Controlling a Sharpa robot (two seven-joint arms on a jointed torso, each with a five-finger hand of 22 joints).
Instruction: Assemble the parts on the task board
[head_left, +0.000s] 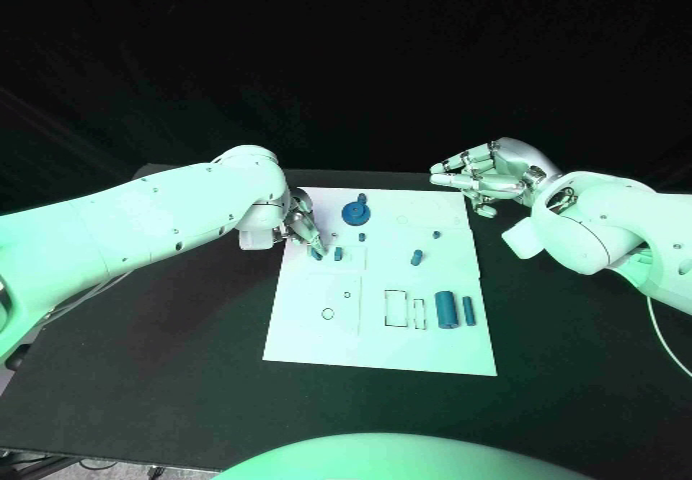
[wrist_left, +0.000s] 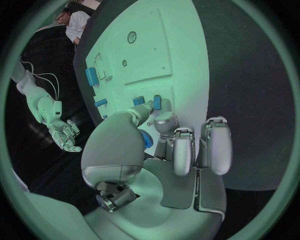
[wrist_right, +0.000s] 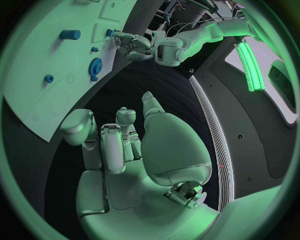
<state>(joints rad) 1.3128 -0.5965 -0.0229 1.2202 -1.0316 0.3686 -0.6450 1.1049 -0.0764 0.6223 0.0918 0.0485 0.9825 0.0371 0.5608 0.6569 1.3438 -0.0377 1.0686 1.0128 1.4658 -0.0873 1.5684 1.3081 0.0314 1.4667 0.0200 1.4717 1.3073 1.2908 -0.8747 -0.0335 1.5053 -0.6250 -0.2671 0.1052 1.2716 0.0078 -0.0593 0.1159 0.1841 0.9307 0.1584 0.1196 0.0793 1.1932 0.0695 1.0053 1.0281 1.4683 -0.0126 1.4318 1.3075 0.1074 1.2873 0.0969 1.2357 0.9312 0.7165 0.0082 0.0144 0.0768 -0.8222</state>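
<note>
Left hand at the left-side pegs of the task board; right hand idle off its far right corner

The left hand hovers over the left edge of the task board, its fingertips down at two small blue pegs that stand side by side just inside that edge; one peg looks touched or lightly pinched, but whether it is truly gripped cannot be told. The blue gear sits just beyond those pegs toward the board's far edge, so the left hand is far the nearer to both. The two blue cylinders lie near the board's right edge, long axes running from far edge to near edge. The right hand hangs off the far right corner, fingers loosely curled and holding nothing, well apart from every part.
</note>
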